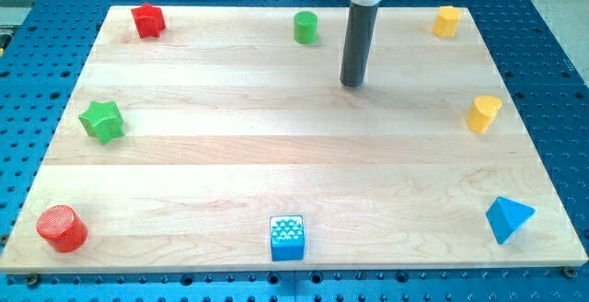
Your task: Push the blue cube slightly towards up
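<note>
A wooden board (276,155) is laid on a blue perforated table (552,53). The blue cube (287,238) is seen at the board's bottom edge, near the middle. My tip (352,84), a bare rod holding nothing, is set well apart from it, toward the view's top and slightly right.

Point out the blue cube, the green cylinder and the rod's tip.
Blue cube (287,238): camera view, bottom edge, on its front face.
Green cylinder (306,28): camera view, top, on its side wall.
My tip (352,84): camera view, the dark rod's very end, right of the green cylinder.
</note>
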Robot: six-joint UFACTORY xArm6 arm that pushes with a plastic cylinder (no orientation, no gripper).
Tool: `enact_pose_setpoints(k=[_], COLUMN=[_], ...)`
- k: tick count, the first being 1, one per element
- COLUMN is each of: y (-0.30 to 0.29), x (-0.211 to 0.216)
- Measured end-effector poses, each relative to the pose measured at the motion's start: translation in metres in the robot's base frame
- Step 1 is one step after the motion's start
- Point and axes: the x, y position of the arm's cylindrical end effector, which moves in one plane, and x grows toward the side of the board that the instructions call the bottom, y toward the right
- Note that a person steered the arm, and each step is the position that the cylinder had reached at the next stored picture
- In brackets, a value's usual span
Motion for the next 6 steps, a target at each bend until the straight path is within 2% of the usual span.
enact_pose_setpoints(k=[1,3,5,6], y=[0.0,-0.002,-0.028,-0.032], x=[0.001,0.118,0.248,0.259])
